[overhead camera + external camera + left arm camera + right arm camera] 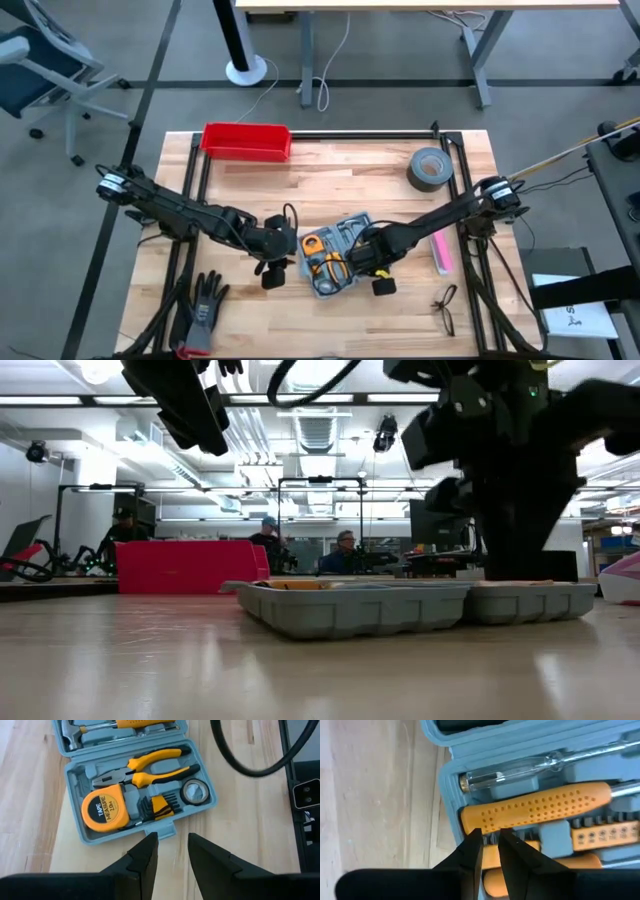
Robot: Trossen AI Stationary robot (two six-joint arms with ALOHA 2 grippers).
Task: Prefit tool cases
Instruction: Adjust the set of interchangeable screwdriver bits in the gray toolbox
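Note:
The grey-blue tool case (335, 255) lies open and flat on the wooden table, both halves up. In the left wrist view one half (140, 795) holds a tape measure, pliers, hex keys and a small tape roll. My left gripper (172, 850) hangs open above the table, just off that half's latch tab, touching nothing. My right gripper (490, 845) points down into the other half, its fingers a narrow gap apart at the edge of an orange-handled tool (535, 810). In the low view the case wall (350, 610) hides its fingertips. My right gripper comes from above, pointing down, with its fingertips (472, 840) at the long edge of the orange handle (485, 822), near that handle's butt end. The tool lies in its slot in the case. Whether the fingertips touch the handle I cannot tell.
A red bin (246, 140) stands at the far left and a grey tape roll (430, 168) at the far right. A pink object (441, 250) lies right of the case, gloves (203, 310) near left, glasses (445, 308) near right. People sit in the room beyond.

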